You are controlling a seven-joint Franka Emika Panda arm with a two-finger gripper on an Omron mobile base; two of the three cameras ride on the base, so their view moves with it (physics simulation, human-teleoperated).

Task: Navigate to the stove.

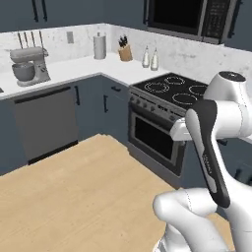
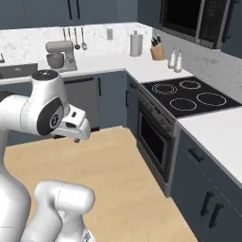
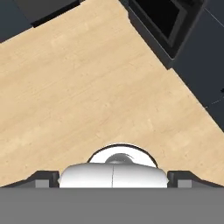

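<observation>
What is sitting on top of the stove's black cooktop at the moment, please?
The stove carries nothing on its cooktop; four white burner rings show bare. In the left base view the arm covers its near right corner. The oven's inside cannot be seen.

The stove [image 2: 186, 101], black-topped with four white rings, sits between counters.

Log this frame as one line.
task: go to stove | stove: ahead-right, across floor | hand: over floor, holds nothing | status: not yet at stove

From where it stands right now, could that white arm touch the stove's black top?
Probably not yet. The arm is folded over bare wooden floor, its gripper aimed downward, and a stretch of floor separates the base from the stove. Nothing blocks the way.
</observation>
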